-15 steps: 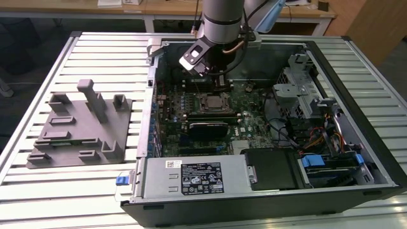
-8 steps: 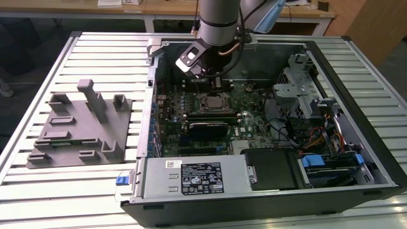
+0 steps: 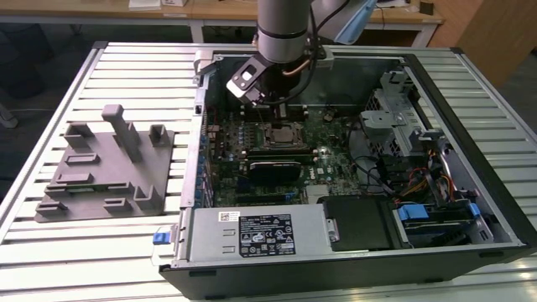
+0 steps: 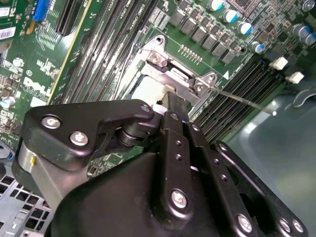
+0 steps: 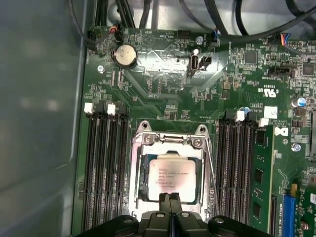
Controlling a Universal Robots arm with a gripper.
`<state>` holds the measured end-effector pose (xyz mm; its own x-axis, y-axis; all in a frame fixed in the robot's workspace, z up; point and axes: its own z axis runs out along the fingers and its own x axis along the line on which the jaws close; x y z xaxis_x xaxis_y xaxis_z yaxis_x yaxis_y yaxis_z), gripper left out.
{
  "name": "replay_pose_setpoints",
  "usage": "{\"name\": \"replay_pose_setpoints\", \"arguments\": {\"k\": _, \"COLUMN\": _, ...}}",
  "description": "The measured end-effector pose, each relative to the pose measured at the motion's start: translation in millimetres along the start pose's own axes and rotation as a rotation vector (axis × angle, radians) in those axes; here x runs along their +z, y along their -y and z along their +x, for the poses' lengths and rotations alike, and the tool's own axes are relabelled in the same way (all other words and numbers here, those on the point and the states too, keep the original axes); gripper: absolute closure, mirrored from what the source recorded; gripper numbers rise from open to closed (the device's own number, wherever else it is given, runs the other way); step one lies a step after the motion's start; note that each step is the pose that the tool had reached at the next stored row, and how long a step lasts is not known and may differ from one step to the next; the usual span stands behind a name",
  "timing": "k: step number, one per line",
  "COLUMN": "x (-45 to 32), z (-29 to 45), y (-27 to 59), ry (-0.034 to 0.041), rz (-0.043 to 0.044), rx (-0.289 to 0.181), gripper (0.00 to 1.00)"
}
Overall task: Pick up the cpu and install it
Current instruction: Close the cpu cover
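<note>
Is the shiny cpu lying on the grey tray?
No, the cpu sits inside the motherboard socket in the first wrist view.

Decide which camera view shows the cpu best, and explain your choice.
The first wrist view: the cpu lies face-on in its socket, only one edge hidden by the shut gripper. In the second wrist view the gripper hides all but a pale sliver. The exterior view shows it as a small shiny square.

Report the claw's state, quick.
Claw: shut, holding nothing, its tips at the edge of the cpu, which lies in the socket.
</note>
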<state>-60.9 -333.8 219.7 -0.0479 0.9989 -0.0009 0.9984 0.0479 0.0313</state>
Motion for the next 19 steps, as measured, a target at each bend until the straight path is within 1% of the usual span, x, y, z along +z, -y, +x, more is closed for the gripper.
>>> {"name": "replay_pose_setpoints", "arguments": {"k": 10, "x": 9.2, "z": 0.2, "y": 5.4, "ry": 0.0001, "rz": 0.0000, "rx": 0.000, "gripper": 0.89}}
{"name": "replay_pose_setpoints", "arguments": {"k": 19, "x": 16.6, "z": 0.3, "y": 6.0, "ry": 0.0001, "rz": 0.0000, "rx": 0.000, "gripper": 0.89}}
